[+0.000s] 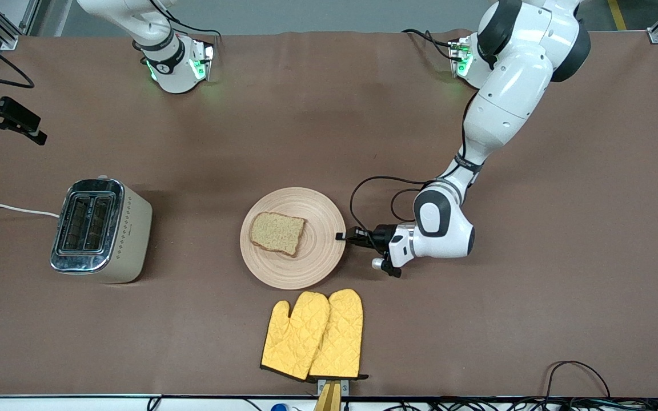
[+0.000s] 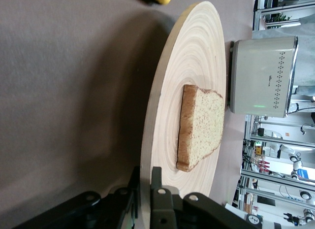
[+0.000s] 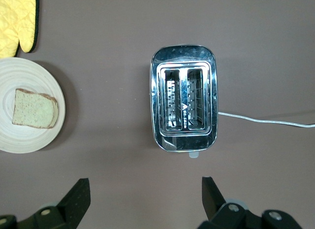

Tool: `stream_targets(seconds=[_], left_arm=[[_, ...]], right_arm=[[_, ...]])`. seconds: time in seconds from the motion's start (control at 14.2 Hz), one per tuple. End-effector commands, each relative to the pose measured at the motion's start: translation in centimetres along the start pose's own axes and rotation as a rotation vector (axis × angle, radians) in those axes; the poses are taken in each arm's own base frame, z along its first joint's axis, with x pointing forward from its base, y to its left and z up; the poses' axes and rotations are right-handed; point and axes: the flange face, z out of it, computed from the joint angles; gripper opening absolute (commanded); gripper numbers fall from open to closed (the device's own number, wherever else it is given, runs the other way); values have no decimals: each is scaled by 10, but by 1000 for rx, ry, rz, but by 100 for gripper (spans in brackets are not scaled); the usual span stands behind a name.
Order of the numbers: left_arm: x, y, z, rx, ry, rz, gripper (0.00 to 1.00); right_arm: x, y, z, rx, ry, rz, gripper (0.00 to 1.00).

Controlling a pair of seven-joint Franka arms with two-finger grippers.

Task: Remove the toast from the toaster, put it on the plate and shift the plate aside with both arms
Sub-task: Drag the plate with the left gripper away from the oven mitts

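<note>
The toast [image 1: 277,233] lies flat on the round light-wood plate [image 1: 317,260] in the middle of the table. My left gripper [image 1: 342,236] is low at the plate's rim on the side toward the left arm's end, and its fingers [image 2: 156,182] are shut on the rim. The left wrist view shows the plate [image 2: 197,56] edge-on with the toast [image 2: 204,125] on it. My right gripper [image 1: 17,123] hangs high over the table by the toaster [image 1: 100,230], open and empty [image 3: 146,194]. The right wrist view shows the plate [image 3: 15,140] and the toast [image 3: 33,110].
The toaster [image 3: 184,98], slots empty, stands toward the right arm's end, its white cord [image 1: 9,208] running off the table. A pair of yellow oven mitts [image 1: 315,334] lies nearer to the front camera than the plate. Cables lie along the front edge.
</note>
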Motion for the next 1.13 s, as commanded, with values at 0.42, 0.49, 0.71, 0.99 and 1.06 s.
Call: stream_targets(seconds=[0.42, 0.49, 0.71, 0.99, 1.06], left_arm=[[39, 92, -169, 19, 195, -58, 0], [38, 90, -200, 25, 231, -69, 0], [34, 54, -286, 78, 270, -91, 0], [9, -34, -396, 184, 351, -169, 0], [1, -54, -414, 184, 372, -198, 0]], right_arm=[[-3, -2, -12, -19, 28, 0, 100], [-3, -3, -12, -18, 27, 0, 100], [-4, -4, -12, -18, 18, -12, 100], [-4, -4, -15, -18, 22, -4, 100], [-4, -4, -16, -18, 24, -5, 100]])
